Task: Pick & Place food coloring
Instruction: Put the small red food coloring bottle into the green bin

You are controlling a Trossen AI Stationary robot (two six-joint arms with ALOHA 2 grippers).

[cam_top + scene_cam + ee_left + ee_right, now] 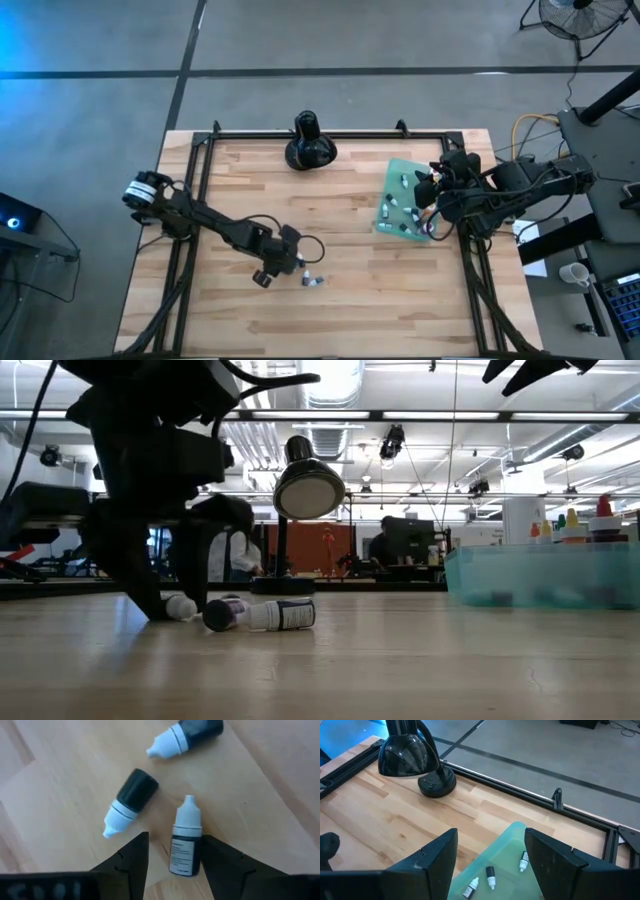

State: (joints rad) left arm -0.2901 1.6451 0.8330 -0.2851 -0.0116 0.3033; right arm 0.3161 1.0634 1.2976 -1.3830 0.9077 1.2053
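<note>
Three small food coloring vials lie on their sides on the wooden table: one with a white cap and dark label (184, 842) between the fingers of my left gripper (175, 837), a dark one (129, 804) beside it, and a third (186, 734) farther off. My left gripper (298, 268) is open, low over the table and pointing steeply down. My right gripper (490, 835) is open over the teal tray (506, 851), which holds more vials (490, 877) and coloured-cap bottles (572, 524). My left gripper's fingers stand on either side of the lying vial, along its length. One finger (220, 862) is right beside the vial's labelled side (196, 854); I cannot tell whether it touches.
A black desk lamp (310, 142) stands at the table's far edge, near the middle. A black metal frame (330, 134) runs around the table. The teal tray (392, 222) sits at the right side. Bare wood lies between the loose vials (312, 281) and the tray.
</note>
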